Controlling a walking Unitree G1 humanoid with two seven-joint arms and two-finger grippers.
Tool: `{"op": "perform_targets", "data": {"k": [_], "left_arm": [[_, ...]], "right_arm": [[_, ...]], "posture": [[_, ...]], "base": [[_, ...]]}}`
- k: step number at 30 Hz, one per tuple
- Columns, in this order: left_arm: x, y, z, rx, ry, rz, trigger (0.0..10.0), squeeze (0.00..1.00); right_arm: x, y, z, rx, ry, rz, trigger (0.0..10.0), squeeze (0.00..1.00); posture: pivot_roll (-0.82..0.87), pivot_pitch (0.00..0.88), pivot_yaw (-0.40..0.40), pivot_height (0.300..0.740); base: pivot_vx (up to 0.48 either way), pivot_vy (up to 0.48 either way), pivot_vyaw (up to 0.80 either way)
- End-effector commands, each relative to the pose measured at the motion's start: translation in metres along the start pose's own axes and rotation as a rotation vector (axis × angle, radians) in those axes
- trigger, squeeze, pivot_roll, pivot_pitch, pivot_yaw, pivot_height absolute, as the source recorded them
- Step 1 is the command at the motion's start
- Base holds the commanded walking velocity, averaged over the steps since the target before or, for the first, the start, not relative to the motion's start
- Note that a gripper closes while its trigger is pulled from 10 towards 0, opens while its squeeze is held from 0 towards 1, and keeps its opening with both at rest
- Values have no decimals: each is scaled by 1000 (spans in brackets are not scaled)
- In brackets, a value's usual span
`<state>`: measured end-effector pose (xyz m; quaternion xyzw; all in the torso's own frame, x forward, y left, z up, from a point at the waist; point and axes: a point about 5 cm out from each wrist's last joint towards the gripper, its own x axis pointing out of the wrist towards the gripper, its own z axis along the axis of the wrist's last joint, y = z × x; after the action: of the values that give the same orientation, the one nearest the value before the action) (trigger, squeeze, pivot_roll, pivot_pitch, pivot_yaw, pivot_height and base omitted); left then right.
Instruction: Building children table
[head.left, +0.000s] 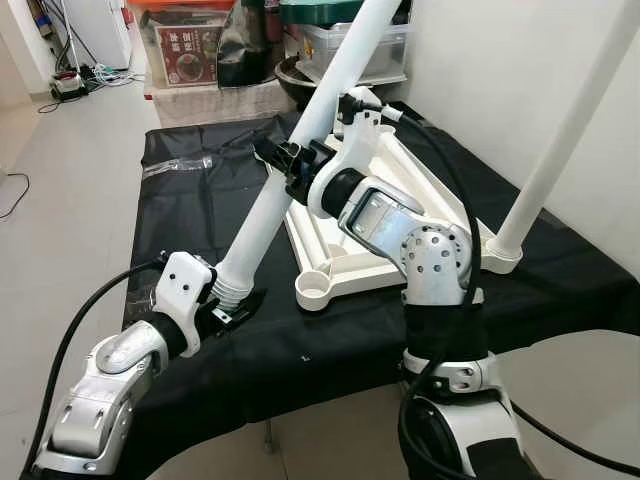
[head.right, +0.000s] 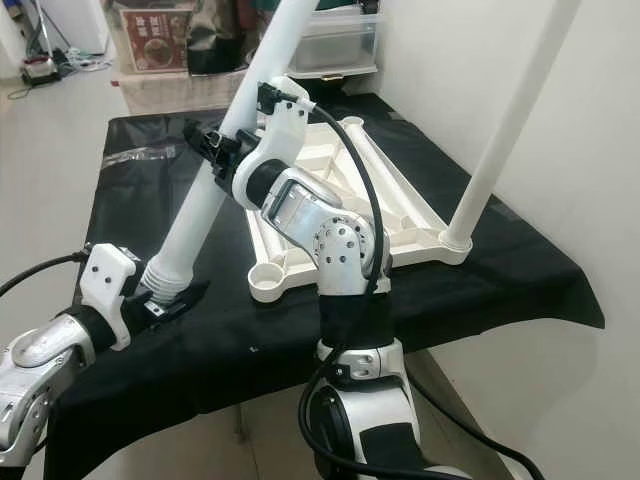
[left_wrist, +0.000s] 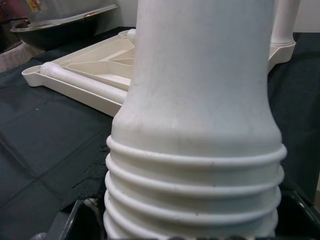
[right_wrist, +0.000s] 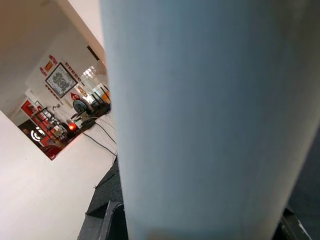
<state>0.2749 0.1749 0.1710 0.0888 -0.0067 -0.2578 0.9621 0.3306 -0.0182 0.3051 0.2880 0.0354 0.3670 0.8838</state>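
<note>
I have the loose leg in both grippers. The left gripper clamps its threaded end, low and near on the left of the black cloth; the right gripper closes round the shaft higher up, so the leg leans up and away, somewhat to the right. The tabletop lies upside down in the middle of the cloth, with a second leg already standing in its right corner socket. The empty socket at the near corner sits just right of the threaded end, not touching it.

My worry is the angle. The leg is tilted well off the socket's axis, and if I bring the thread in like this it could cross-thread or skid off the rim. The tabletop is light plastic on loose cloth, so a sideways push might slide it towards the right edge. The left fingers grip the thread itself, I think, though the wrist view is too close to be sure; they would foul the socket before the thread seats. The two arms could also twist against each other and pop the leg free.
</note>
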Motion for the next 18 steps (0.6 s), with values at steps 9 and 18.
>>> {"op": "perform_targets", "data": {"k": [9, 18], "left_arm": [[2, 2, 8, 12, -63, 25, 0, 0], [-1, -13, 8, -37, -47, -81, 10000, 0]], "right_arm": [[1, 9, -20, 28, 51, 62, 0, 0], [0, 8, -17, -7, 19, 133, 10000, 1000]], "posture": [[41, 0, -29, 740], [47, 0, -33, 740]], "base": [[0, 0, 0], [0, 0, 0]]}}
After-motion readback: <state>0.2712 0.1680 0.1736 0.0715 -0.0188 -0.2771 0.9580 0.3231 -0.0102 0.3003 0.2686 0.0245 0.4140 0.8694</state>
